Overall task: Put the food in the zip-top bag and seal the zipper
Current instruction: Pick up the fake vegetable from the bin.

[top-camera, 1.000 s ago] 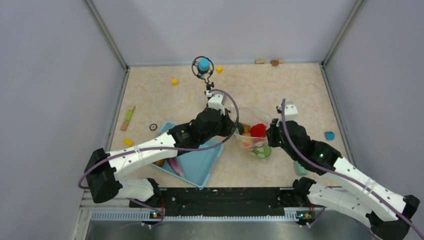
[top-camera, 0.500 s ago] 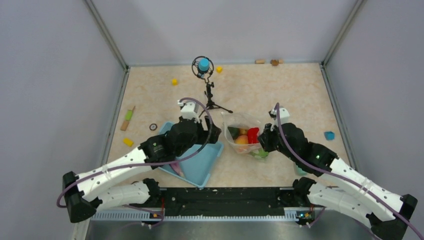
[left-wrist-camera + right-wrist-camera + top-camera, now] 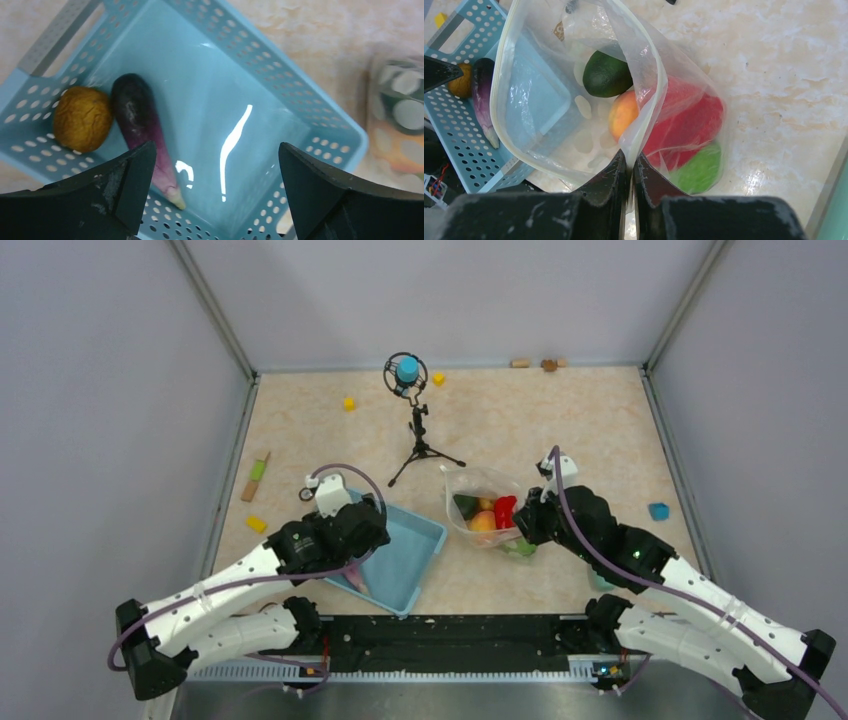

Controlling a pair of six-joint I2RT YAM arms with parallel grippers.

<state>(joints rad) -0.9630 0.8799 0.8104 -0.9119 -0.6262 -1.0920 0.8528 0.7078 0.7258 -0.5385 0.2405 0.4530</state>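
Observation:
The zip-top bag [image 3: 478, 483] lies right of centre, its mouth gaping open. The pale zipper [image 3: 498, 85] rims that mouth. Inside it lies food: a dark green piece [image 3: 606, 75], an orange piece [image 3: 623, 114], a red pepper [image 3: 686, 120] and a bright green fruit [image 3: 699, 167]. My right gripper [image 3: 630, 161] is shut on the bag's right edge, as the top view of that gripper [image 3: 527, 520] also shows. My left gripper [image 3: 216, 150] hangs open above the blue basket [image 3: 320, 115], holding nothing. A brown wrinkled piece [image 3: 82, 118] and a purple eggplant [image 3: 142, 127] lie in the basket.
A microphone on a tripod [image 3: 415, 430] stands just behind the bag. Yellow cubes [image 3: 349, 403], a green-and-orange stick [image 3: 256, 476] and a small ring [image 3: 306, 494] lie at the left. A blue cube [image 3: 658, 511] sits right; brown bits [image 3: 549, 365] lie by the far wall.
My left arm pulled back from the bag's mouth to the left, over the basket, and its gripper opened. The bag sank a little. The right gripper kept its hold on the bag's edge.

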